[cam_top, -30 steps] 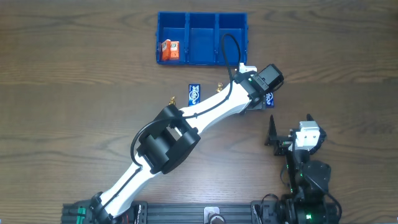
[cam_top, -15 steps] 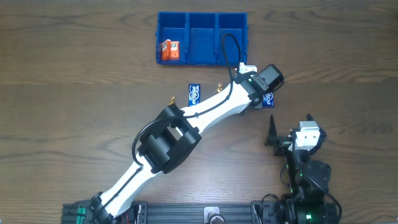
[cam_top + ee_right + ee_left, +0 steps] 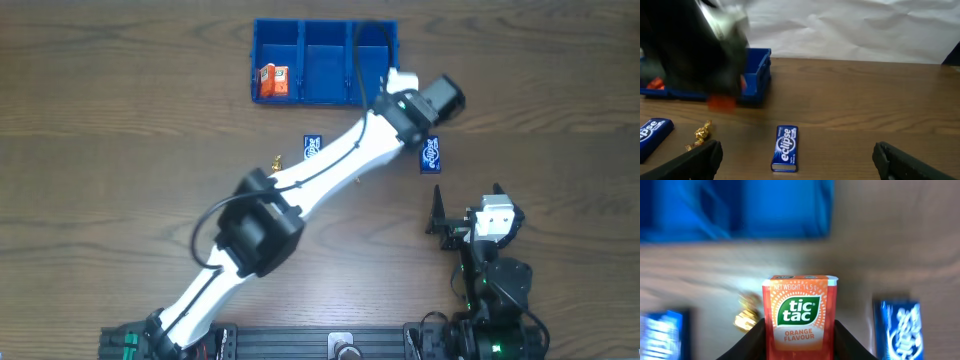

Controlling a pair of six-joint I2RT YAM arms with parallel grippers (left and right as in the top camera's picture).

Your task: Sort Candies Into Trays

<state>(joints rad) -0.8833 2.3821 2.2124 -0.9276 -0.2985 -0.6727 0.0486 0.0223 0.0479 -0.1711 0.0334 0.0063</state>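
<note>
My left gripper [image 3: 800,342] is shut on an upright orange candy box [image 3: 801,316], held above the table just short of the blue three-compartment tray [image 3: 740,210]. From above, the left gripper [image 3: 398,88] hovers by the tray's [image 3: 325,98] right end. Two orange boxes [image 3: 272,82] lie in the tray's left compartment. Two blue candy packs [image 3: 313,150] [image 3: 432,154] and a gold-wrapped candy [image 3: 278,160] rest on the table. My right gripper [image 3: 440,215] stands open near its base, with one blue pack [image 3: 785,148] in front of it.
The table is dark wood. The left arm [image 3: 330,170] stretches diagonally across the middle toward the tray. The tray's middle compartment [image 3: 325,50] holds nothing. A second gold candy [image 3: 747,312] and both blue packs [image 3: 897,327] [image 3: 662,332] lie below the held box.
My left arm has risen and swung toward the tray's right end with the orange box in it, uncovering the right blue pack. The right arm has stayed still.
</note>
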